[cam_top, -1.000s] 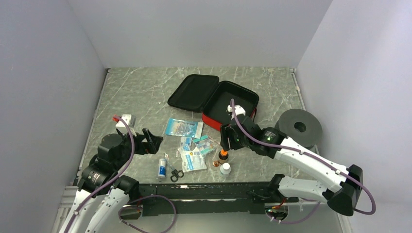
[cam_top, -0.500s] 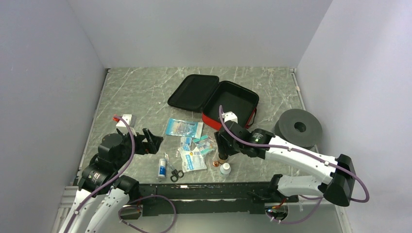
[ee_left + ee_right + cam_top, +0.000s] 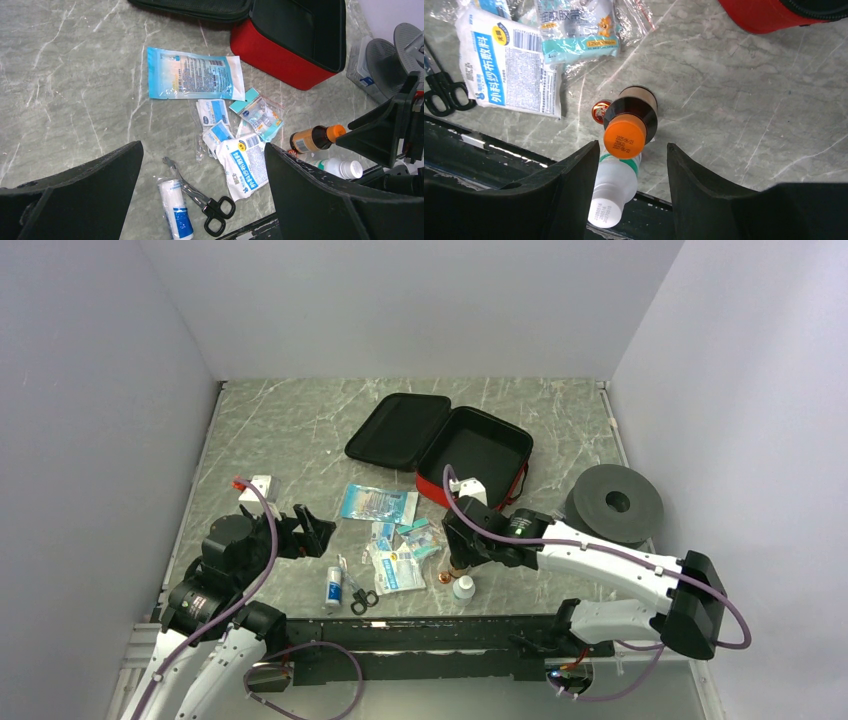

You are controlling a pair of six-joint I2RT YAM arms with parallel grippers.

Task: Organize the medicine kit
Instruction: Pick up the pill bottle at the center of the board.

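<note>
**At the near edge of the worktop: right hand astride the brown bottle**

Just near of the red case, the right hand (image 3: 633, 150) is reaching down with its fingers spread to either side of the brown bottle (image 3: 631, 107). A gap is showing on both sides of the orange cap (image 3: 625, 136), so nothing is being gripped yet. The bottle is standing upright, which probably explains the approach from above. Stamped dates are showing on the cap, too small to read with certainty.

A white bottle (image 3: 614, 187) is standing upright, touching the brown one on the near side, with digits printed on its cap. To the left, a gauze packet (image 3: 509, 70) is reading 外科纱布敷料 on its blue band. Black scissors (image 3: 441, 92) are lying beyond it.

The medicine kit (image 3: 470, 445) is sitting farther back, zipped open, its lid lying flat to the left, likely so loose items can be dropped straight in.

At the near left, the left hand (image 3: 202, 150) is hovering released, fingers wide apart, holding nothing.
</note>
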